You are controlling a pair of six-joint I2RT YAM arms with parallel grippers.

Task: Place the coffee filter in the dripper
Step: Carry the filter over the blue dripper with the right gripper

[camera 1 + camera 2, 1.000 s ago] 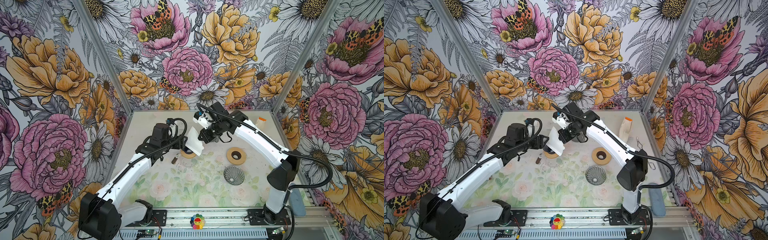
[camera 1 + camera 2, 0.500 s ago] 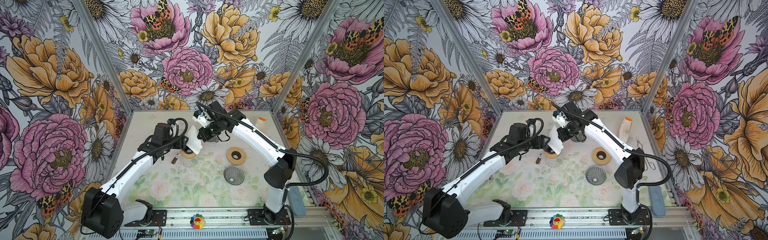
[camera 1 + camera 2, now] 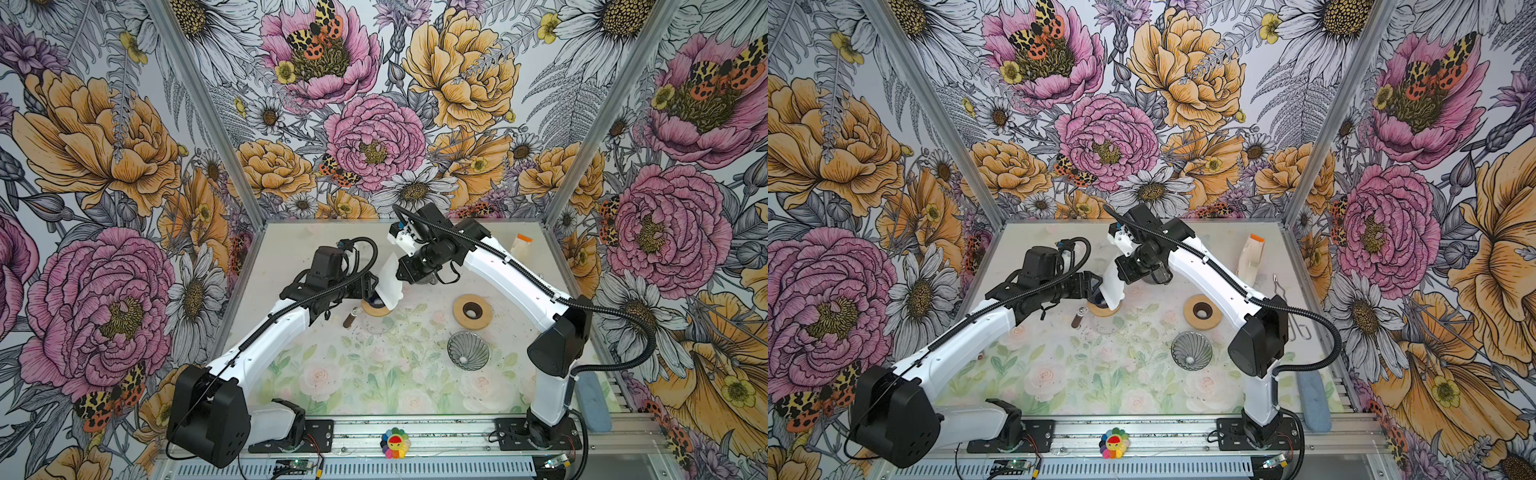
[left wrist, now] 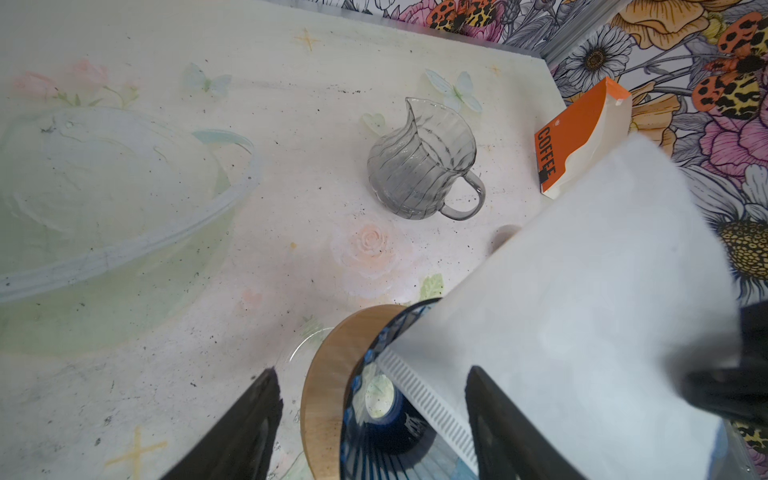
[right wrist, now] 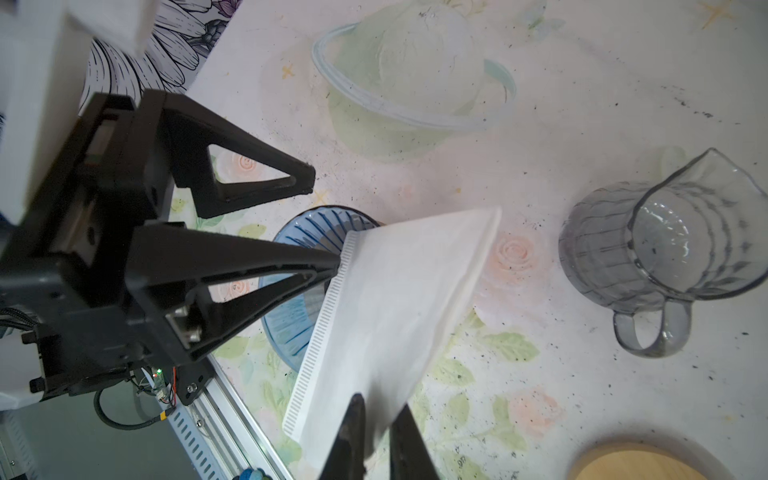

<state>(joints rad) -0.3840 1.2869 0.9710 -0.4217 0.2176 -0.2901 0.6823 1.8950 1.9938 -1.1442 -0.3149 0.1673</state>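
Observation:
The coffee filter is a white paper cone. It hangs at a slant over the blue ribbed glass dripper, which sits in a wooden ring. My right gripper has the filter's upper edge between its fingers, which stand a narrow gap apart. My left gripper is open, straddling the dripper's rim. One of its fingers touches the filter's crimped seam.
A grey glass jug stands just behind the dripper, under my right arm. An orange coffee box is at the back right. A second wooden ring, a grey ribbed glass cone and a small brown cylinder lie nearby.
My right arm has shifted slightly left with the filter over the dripper. The left arm has leaned in a little closer. Everything else on the table is unmoved.

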